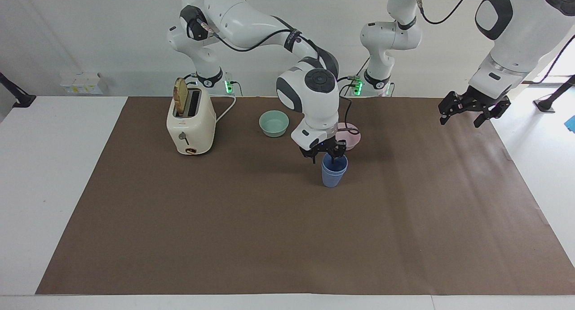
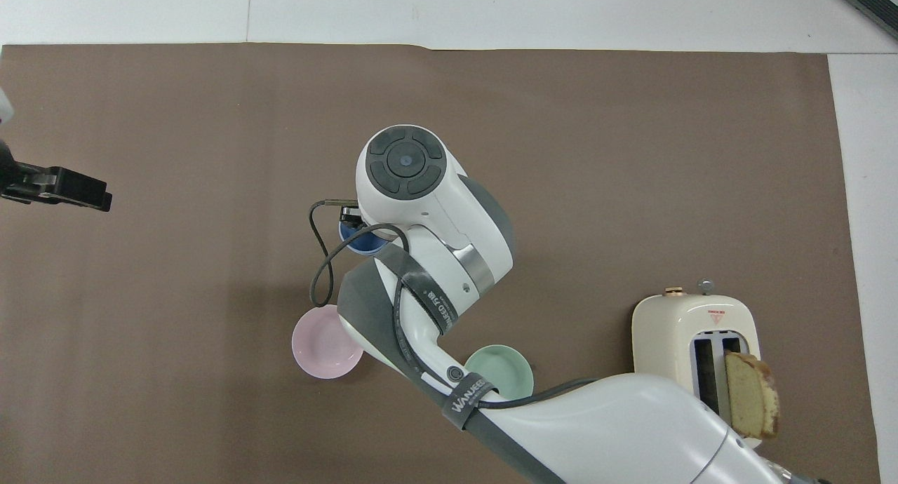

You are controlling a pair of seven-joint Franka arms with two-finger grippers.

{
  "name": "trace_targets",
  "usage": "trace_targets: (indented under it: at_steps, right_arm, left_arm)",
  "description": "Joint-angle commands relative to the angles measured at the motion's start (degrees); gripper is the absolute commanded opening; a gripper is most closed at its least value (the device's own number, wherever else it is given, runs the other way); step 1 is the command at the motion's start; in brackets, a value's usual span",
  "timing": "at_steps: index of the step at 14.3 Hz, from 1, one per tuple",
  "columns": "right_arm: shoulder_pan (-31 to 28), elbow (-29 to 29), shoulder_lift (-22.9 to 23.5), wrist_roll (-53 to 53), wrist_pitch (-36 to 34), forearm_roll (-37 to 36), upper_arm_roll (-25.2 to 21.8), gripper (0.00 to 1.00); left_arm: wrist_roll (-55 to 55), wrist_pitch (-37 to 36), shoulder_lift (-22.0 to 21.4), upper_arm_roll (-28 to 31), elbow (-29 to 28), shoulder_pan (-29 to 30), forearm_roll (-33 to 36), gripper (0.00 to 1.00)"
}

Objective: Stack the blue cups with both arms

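The two blue cups [image 1: 334, 171] stand nested, one seated inside the other, near the middle of the brown mat [image 1: 269, 238], somewhat toward the robots' edge of the desk. Only a thin band of the inner cup's rim shows above the outer one, so the stack looks fully seated and the task appears essentially done.

The right gripper [image 1: 329, 155] hangs directly over the mouth of the stack, pointing down, which fits an arm that has placed the upper cup and let go. In the facing view its fingers [image 1: 341, 147] are spread apart, with one finger seeming to dip just inside the rim and the other outside it; whether either touches the cup wall cannot be told. It holds nothing. In the overhead view the arm's wrist hides most of the stack, and only a sliver of blue [image 2: 365, 240] shows beside it.

The left gripper [image 1: 472, 108] waits in the air over the mat's edge at the left arm's end of the desk, well apart from the cups, its fingers spread and empty.

A pale pink bowl [image 1: 351, 135] sits just beside the stack, nearer the robots; a mint-green bowl [image 1: 274, 123] and a cream toaster [image 1: 191, 121] with a slice of bread [image 1: 180, 96] in one slot lie along the robots' edge toward the right arm's end.
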Motion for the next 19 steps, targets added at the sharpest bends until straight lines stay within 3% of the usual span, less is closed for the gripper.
trace_targets:
  at_steps: [1, 3, 8, 13, 19]
  right_arm:
    - [-0.4, -0.1, -0.8, 1.1, -0.3, -2.2, 0.0, 1.0]
    - [-1.3, 0.4, -1.8, 0.0, -4.3, -4.4, 0.0, 1.0]
    - [-6.8, 1.1, -9.6, -7.2, -14.2, -4.4, 0.4, 1.0]
    - [-17.8, 1.3, -16.0, -19.9, -22.4, -3.7, 0.6, 1.0]
    - [-25.5, 2.3, -21.2, -31.4, -30.5, -3.6, 0.5, 1.0]
  left_arm:
    - [0.4, -0.5, -0.7, -0.4, -0.4, 0.6, 0.8, 1.0]
    - [0.4, -0.5, -0.7, -0.4, -0.6, 0.5, 0.8, 1.0]
    - [0.3, -0.4, -0.8, -0.4, -0.7, 0.5, 0.8, 1.0]
    - [0.3, -0.4, -0.9, -0.4, -0.8, 0.5, 0.8, 1.0]
    - [0.6, -0.2, -0.8, -0.4, -0.7, 0.5, 0.8, 1.0]
